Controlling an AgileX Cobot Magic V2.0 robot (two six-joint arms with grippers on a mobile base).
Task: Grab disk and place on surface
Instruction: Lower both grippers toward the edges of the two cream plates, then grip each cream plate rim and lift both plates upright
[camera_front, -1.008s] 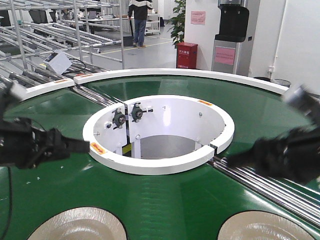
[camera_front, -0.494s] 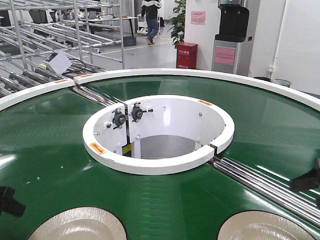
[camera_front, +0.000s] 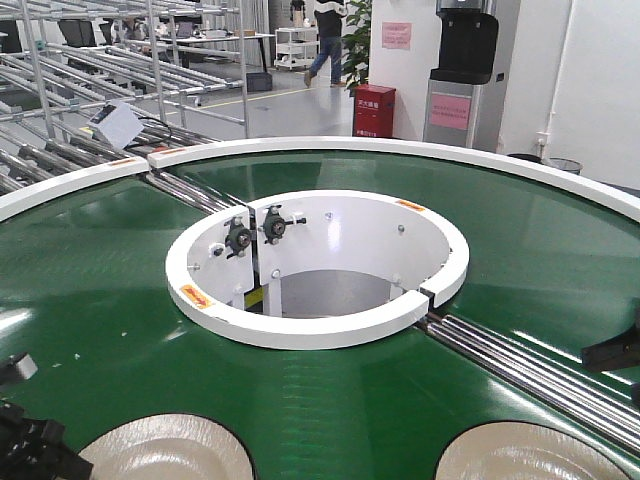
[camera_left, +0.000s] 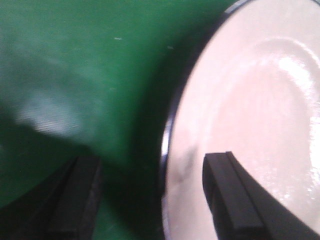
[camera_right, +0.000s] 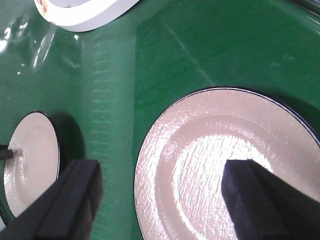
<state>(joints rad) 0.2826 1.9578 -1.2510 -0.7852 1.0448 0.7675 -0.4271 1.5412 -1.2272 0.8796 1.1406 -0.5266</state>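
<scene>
Two cream disks lie on the green conveyor belt (camera_front: 340, 410) at its near edge, the left disk (camera_front: 165, 450) and the right disk (camera_front: 530, 455). My left gripper (camera_left: 157, 200) is open low over the left disk (camera_left: 250, 110), whose dark rim runs between the two fingers. My right gripper (camera_right: 160, 200) is also open, one finger over the belt and the other over the right disk (camera_right: 220, 160). The left disk (camera_right: 30, 165) shows small at the left of that view. The surface is in view.
A white inner ring (camera_front: 315, 330) surrounds the hole in the belt's middle. Steel rollers (camera_front: 530, 370) cross the belt at the right and back left. A white outer rim (camera_front: 400, 148) bounds the far side. Racks and a walking person stand beyond.
Both arms have come down from mid-belt height toward the near disks. The left arm now shows at the bottom-left corner, the right at the right edge.
</scene>
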